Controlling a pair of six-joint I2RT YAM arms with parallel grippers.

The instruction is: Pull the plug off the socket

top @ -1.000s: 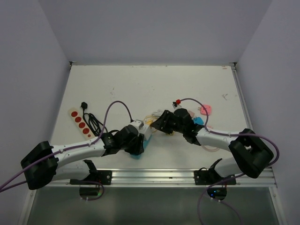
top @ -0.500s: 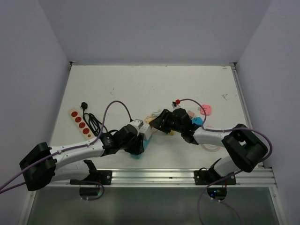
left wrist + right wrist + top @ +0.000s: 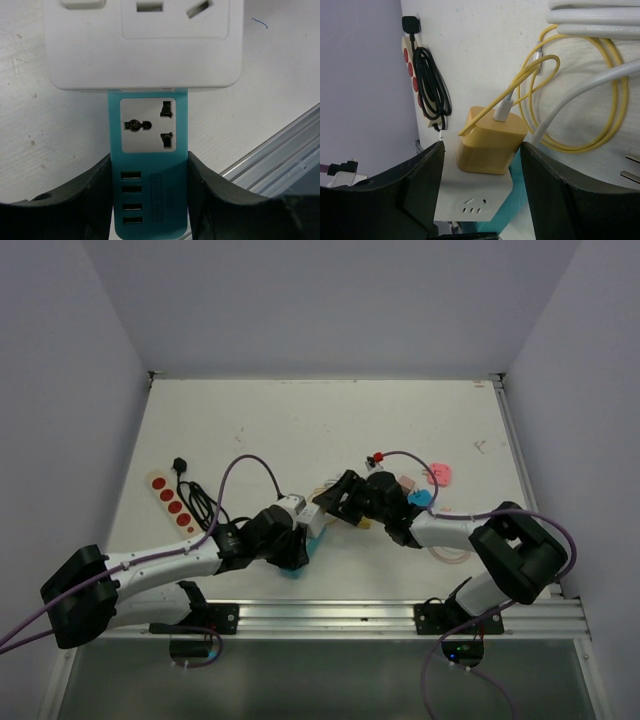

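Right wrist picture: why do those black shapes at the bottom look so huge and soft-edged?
Right wrist view: those are the jaws, right by the lens, so they loom and blur slightly, while the yellow plug is sharp. Left wrist view: likewise, with the teal socket block crisp.

White table (image 3: 330, 420), scuffed, with a metal rail (image 3: 330, 612) along the near edge. Far left: beige power strip (image 3: 170, 500) with red sockets, black cord (image 3: 201, 506) bundled beside it. Near centre: teal socket strip (image 3: 148, 150) lying flat, white socket block (image 3: 142, 45) at its far end. To the right: looped yellow cable (image 3: 520, 82), white cable (image 3: 590, 17) and a pink item (image 3: 439, 475) too small to identify.
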